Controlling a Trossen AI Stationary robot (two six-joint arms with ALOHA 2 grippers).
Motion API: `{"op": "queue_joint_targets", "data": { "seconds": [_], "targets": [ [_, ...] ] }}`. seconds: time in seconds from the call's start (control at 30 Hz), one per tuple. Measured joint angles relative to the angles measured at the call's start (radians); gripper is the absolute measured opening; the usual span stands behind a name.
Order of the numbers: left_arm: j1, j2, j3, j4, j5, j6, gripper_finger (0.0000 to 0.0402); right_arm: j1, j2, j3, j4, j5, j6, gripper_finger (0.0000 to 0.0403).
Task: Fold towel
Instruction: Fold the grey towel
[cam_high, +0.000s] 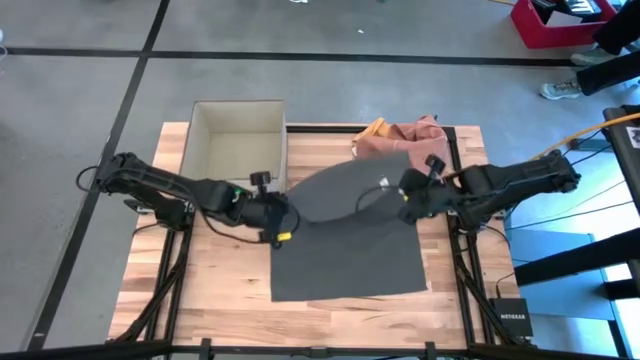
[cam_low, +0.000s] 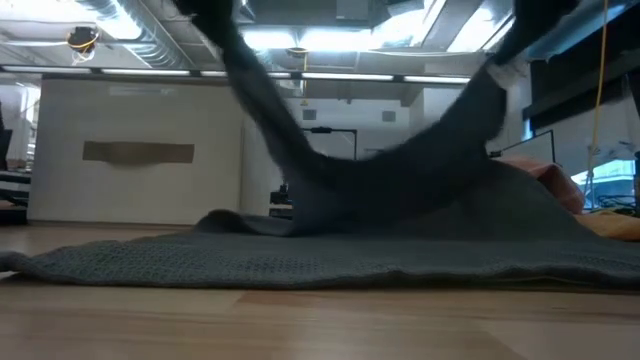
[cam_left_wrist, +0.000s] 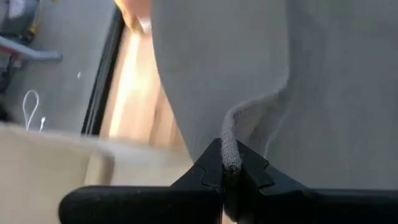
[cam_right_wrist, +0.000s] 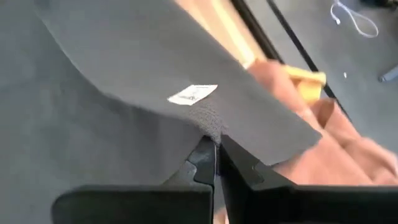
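Note:
A dark grey towel (cam_high: 345, 245) covers the middle of the table; its near half lies flat, its far half is raised between my two grippers and sags in the middle (cam_low: 390, 170). My left gripper (cam_high: 283, 218) is shut on the towel's left far corner. My right gripper (cam_high: 405, 195) is shut on the right far corner, beside a small white label (cam_right_wrist: 193, 94). Both corners hang high in the low view. My left gripper pinches the towel's left far corner (cam_left_wrist: 230, 149) between its two fingers, coming from the table's left. The corner is lifted clear and the cloth falls away from it. My right gripper pinches the towel's right far edge (cam_right_wrist: 210, 124) by the white label between its two fingers, coming from the table's right. That edge is lifted clear, and the cloth sags toward the other gripper.
An open cardboard box (cam_high: 238, 140) stands at the far left of the table. A heap of salmon-coloured cloth (cam_high: 400, 135) with a yellow piece lies at the far right, just behind the raised towel. Bare wood (cam_high: 200, 280) shows on the near left.

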Motion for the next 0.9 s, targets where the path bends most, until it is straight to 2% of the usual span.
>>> {"op": "queue_joint_targets", "data": {
  "seconds": [0.13, 0.3, 0.4, 0.43, 0.5, 0.63, 0.9],
  "targets": [
    [-0.046, -0.008, 0.014, -0.130, -0.110, -0.079, 0.0005, 0.082, 0.001, -0.021, -0.056, 0.022, 0.104, 0.0012],
    [-0.079, -0.046, 0.034, -0.078, -0.326, -0.074, 0.0005, 0.126, 0.002, -0.079, -0.056, 0.019, 0.166, 0.0012],
    [-0.088, -0.061, 0.038, -0.075, -0.470, -0.019, 0.0005, 0.133, 0.003, -0.121, -0.058, 0.013, 0.194, 0.0012],
    [-0.086, -0.062, 0.038, -0.079, -0.490, -0.005, 0.0005, 0.133, 0.003, -0.132, -0.058, 0.012, 0.204, 0.0012],
    [-0.079, -0.062, 0.038, -0.065, -0.462, 0.006, 0.0005, 0.133, 0.002, -0.155, -0.055, 0.004, 0.220, 0.0012],
    [-0.088, -0.047, 0.037, -0.070, -0.254, -0.025, 0.0005, 0.142, 0.002, -0.194, -0.028, -0.038, 0.225, 0.0012],
    [-0.160, 0.018, -0.061, -0.059, -0.030, -0.153, 0.0005, 0.276, 0.003, -0.261, 0.038, -0.137, 0.266, 0.0012]
  ]
}}
